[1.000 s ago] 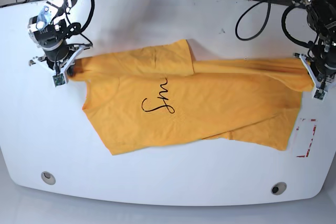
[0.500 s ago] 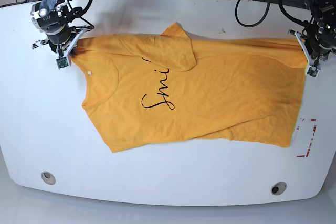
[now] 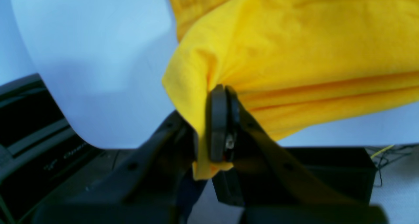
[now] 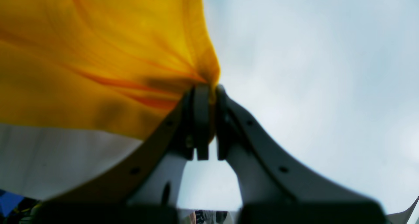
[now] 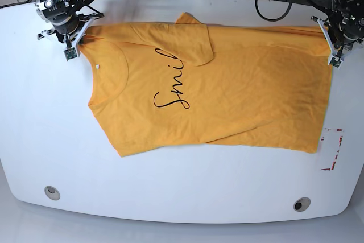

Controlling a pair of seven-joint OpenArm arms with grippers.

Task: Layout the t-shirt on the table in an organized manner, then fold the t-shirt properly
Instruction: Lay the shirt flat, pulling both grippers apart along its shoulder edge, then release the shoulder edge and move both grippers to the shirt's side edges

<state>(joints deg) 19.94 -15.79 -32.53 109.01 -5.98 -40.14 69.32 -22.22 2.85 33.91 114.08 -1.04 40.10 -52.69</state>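
The orange-yellow t-shirt (image 5: 239, 89) lies mostly spread on the white table (image 5: 170, 192), neck toward the view's left, with black script across the chest. One sleeve (image 5: 190, 41) is folded over the front. My right gripper (image 5: 81, 31) is shut on the shoulder corner at the far left; in its wrist view the fingers (image 4: 201, 119) pinch bunched fabric (image 4: 81, 53). At the far right my left gripper (image 5: 327, 37) is shut on the hem corner. Its wrist view shows cloth (image 3: 294, 47) clamped between the pads (image 3: 217, 119) and lifted slightly off the table.
Two round grey grommet holes (image 5: 52, 192) (image 5: 302, 204) sit near the front edge. A red-taped rectangle (image 5: 333, 149) lies at the right, just beside the shirt's lower hem corner. Black cables (image 5: 273, 4) run along the table's far edge behind both arms.
Both grippers have moved toward the table's far edge with the shirt's upper edge in them. The folded-over fabric has opened out, and more of the black script shows.
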